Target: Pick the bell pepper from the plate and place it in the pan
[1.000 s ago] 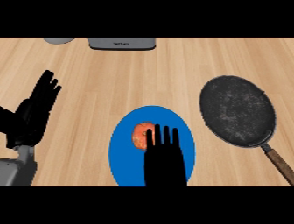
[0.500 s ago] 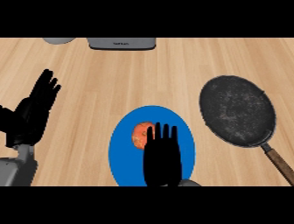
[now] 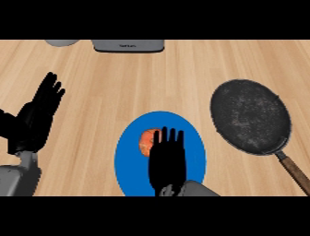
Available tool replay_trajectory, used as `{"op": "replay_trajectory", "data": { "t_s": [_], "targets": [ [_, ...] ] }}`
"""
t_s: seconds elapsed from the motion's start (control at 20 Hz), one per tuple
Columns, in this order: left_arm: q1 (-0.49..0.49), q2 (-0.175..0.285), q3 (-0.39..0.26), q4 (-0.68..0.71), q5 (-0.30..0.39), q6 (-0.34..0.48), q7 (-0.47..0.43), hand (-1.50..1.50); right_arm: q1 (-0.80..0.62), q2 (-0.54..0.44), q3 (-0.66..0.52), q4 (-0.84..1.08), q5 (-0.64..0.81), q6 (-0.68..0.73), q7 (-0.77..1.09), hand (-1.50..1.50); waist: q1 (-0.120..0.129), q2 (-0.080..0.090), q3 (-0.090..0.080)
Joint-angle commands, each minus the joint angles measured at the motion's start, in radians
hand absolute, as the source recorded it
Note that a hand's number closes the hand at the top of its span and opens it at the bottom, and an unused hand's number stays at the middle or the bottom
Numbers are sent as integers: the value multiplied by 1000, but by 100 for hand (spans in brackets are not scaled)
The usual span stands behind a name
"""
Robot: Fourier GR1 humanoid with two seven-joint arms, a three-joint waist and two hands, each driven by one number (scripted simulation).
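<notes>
Squarely over the blue plate [image 3: 129, 168] hangs the right robot hand [image 3: 166, 161], coming in from the view's lower edge with its grey forearm [image 3: 197, 189] just showing. Its fingers [image 3: 172, 137] are straight and close together, pointing toward the plate's far rim, so this robot hand is open and grips nothing. The bell pepper [image 3: 146, 142], orange-red, lies on the plate, left of the plate's middle and in its far half. The black fingers cover the pepper's right edge; whether they touch it or only pass above it cannot be told from this view.

Left of the plate and well apart from it, the left robot hand [image 3: 32, 122] rests open, fingers up and thumb spread out to the side, on its grey forearm [image 3: 11, 180] near the view's left edge.

Right of the plate, near it but not touching, sits the dark round pan [image 3: 249, 115]. Its brown handle [image 3: 298, 173] runs away from the plate toward the lower right corner.

Far beyond the plate, at the top edge of the wooden table [image 3: 137, 83], stand a grey box-shaped appliance [image 3: 128, 45] and, left of that, part of a pale grey round thing [image 3: 62, 42].
</notes>
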Motion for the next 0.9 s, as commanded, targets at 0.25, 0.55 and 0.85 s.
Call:
{"op": "replay_trajectory", "data": {
  "t_s": [0.25,0.55,0.85],
  "targets": [
    [0,-26,1,-76,-35,17,80,0,-37,15,20,162,-1,-133,-15,150,-2,0,1],
    [-25,-23,74,27,-30,-42,11,0,3,15,0,157,63,-153,-111,150,-9,0,0],
    [5,-57,51,8,-46,-60,6,0,5,15,55,154,59,-257,-71,150,-5,0,0]
  ]
}}
